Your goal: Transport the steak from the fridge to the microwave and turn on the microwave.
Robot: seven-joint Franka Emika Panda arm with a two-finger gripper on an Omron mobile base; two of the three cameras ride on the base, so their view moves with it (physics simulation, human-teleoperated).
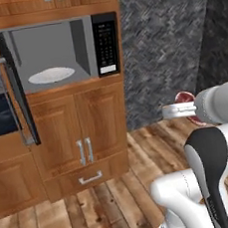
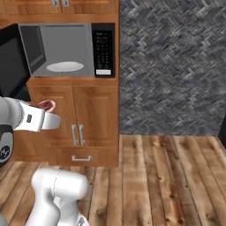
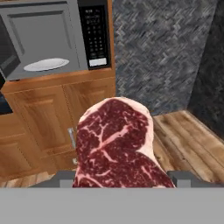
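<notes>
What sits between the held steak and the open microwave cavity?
Nothing: in the hand view, the steak has a bare stretch up to the microwave; only its turntable plate is inside.

A home kitchen is shown: a microwave (image 1: pixel 59 54) w/ door swung open is built into wooden cabinetry (image 1: pixel 81 135), w/ cupboard doors & a drawer below. Plank flooring (image 2: pixel 167 176) is laid throughout, & a grey herringbone-tiled wall (image 2: pixel 172 66) is seen beside the cabinets.

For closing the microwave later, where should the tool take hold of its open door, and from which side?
Take the microwave door at its long vertical bar handle, coming from the front. The door stands swung out to the left, so the bar is free. The tool holds the steak now.
</notes>
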